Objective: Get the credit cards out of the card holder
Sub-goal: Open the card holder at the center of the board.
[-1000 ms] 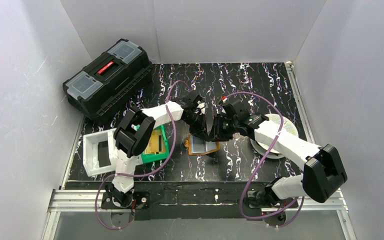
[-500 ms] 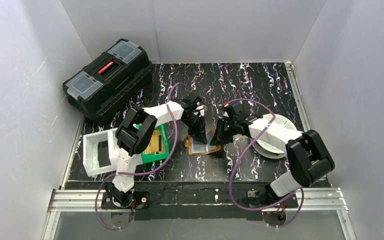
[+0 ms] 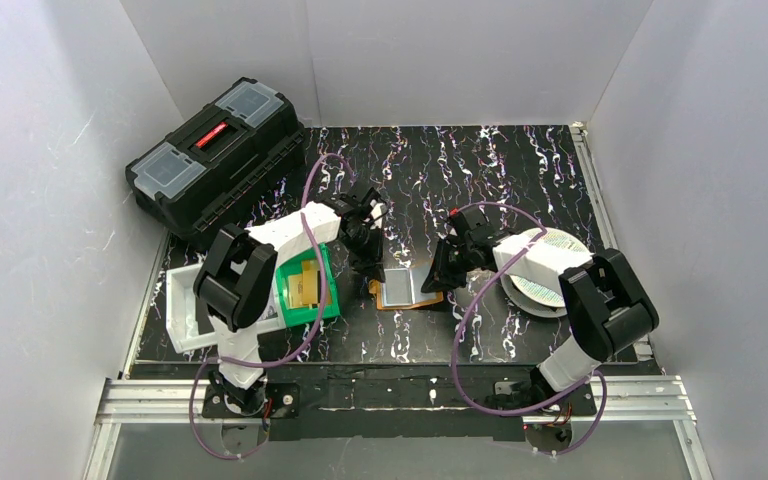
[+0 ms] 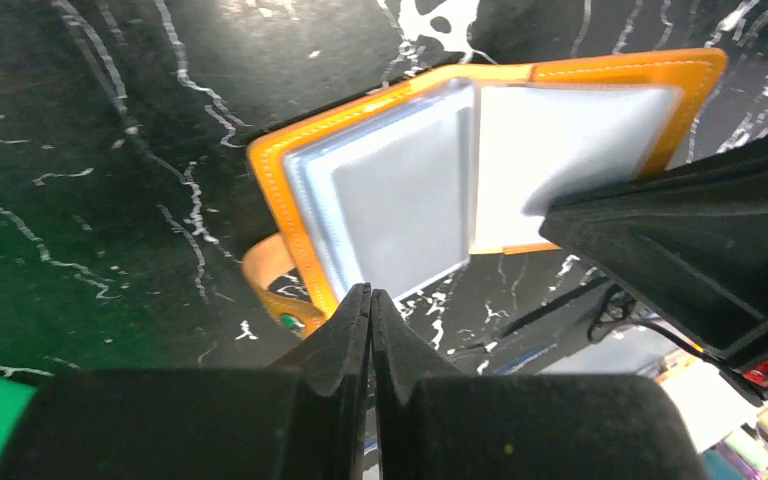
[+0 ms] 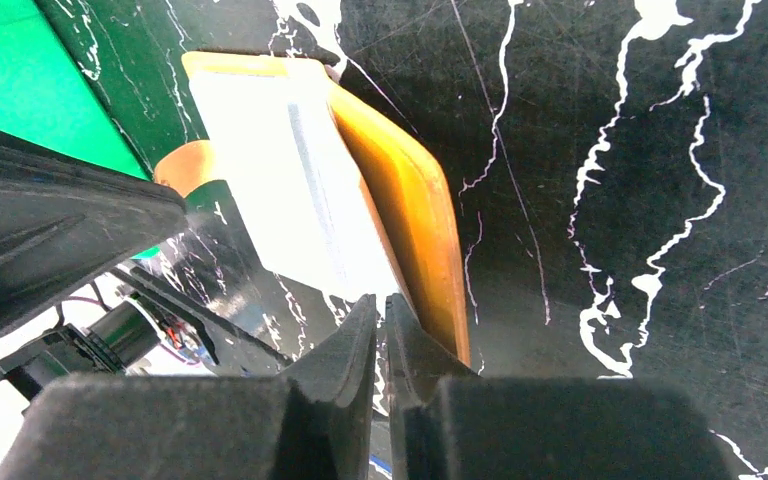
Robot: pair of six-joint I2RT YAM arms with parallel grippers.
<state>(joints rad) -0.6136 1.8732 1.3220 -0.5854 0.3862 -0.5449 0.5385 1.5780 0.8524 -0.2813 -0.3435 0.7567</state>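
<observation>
At the middle of the table (image 3: 520,170): the card holder (image 3: 407,290) lies open, its orange cover underneath and its silvery-clear pockets facing up; no card shows in those pockets in either wrist view.
Card holder's right half: in the right wrist view the orange cover (image 5: 415,210) stands tilted up off the table, with a pale pocket leaf against its inner side.
Card holder's strap: a small orange tab curls out from the left edge (image 4: 270,280).
Left gripper (image 3: 368,265): at the holder's left edge; in its own camera the two fingertips (image 4: 355,320) are pressed together with no gap, just over the edge of the cover. I cannot tell whether they pinch a pocket leaf.
Right gripper (image 3: 438,278): at the holder's right edge, facing the left gripper across it; its fingers (image 5: 360,335) are drawn together to a thin slit, just beside the raised cover. Whether anything sits in the slit cannot be told.
Green bin (image 3: 328,290): just left of the holder, with a gold-yellow card (image 3: 306,283) lying flat inside.
White tray (image 3: 178,300): left of the bin, partly hidden by the left arm.
Round patterned disc (image 3: 550,262): right of the holder, under the right arm.
Black toolbox (image 3: 215,155): far left corner.
</observation>
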